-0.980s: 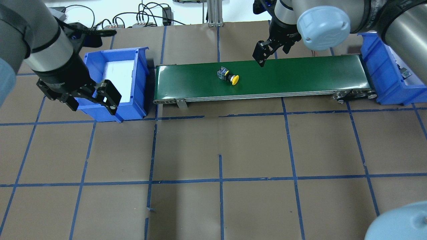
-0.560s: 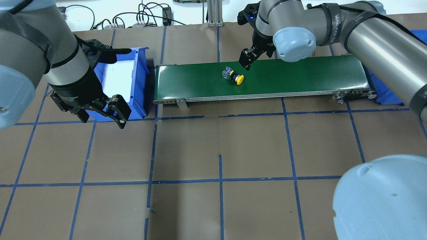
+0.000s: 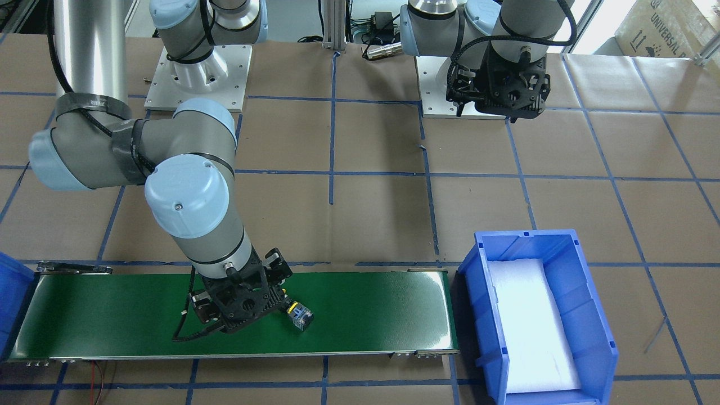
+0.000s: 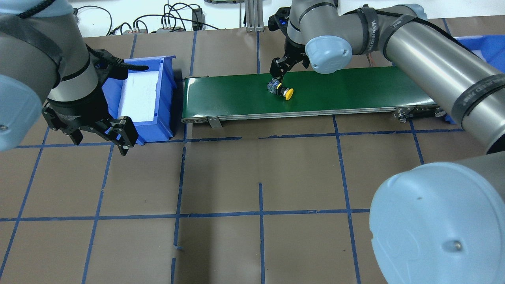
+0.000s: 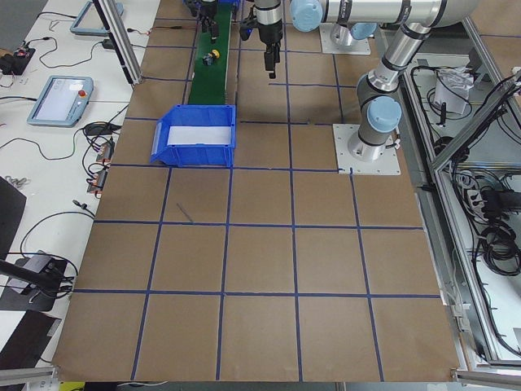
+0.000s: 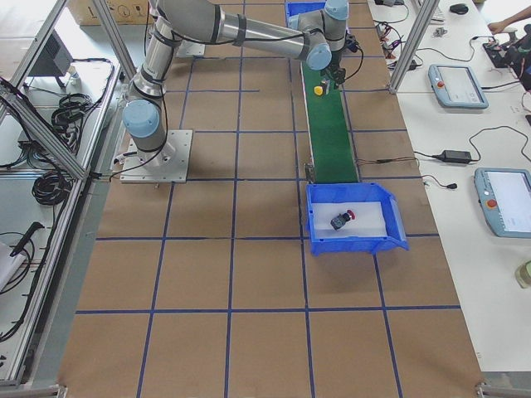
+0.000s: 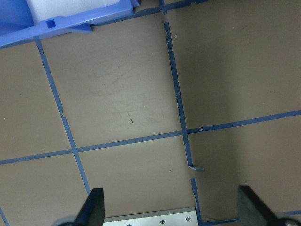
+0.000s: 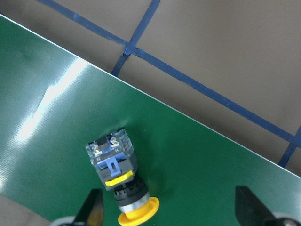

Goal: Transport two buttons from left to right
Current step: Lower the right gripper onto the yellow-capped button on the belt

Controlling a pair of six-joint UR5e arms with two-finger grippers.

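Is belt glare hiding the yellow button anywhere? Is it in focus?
Right wrist view: the yellow button is sharp; glare streak on the belt lies left of it. Overhead view: faint sheen, cap clear. Front-facing view: right gripper hides the cap.

Front-facing view, lower left: the right arm hides the cap of the yellow button, leaving only its grey rear block and a yellow ring visible. A blue bin is cut off by the left edge, and a white-lined blue bin by the bottom edge. Right wrist view: the right pincer is cropped at the bottom edge, with only its fingertips showing. Left side view, top: the yellow button is a speck, too small to make out.
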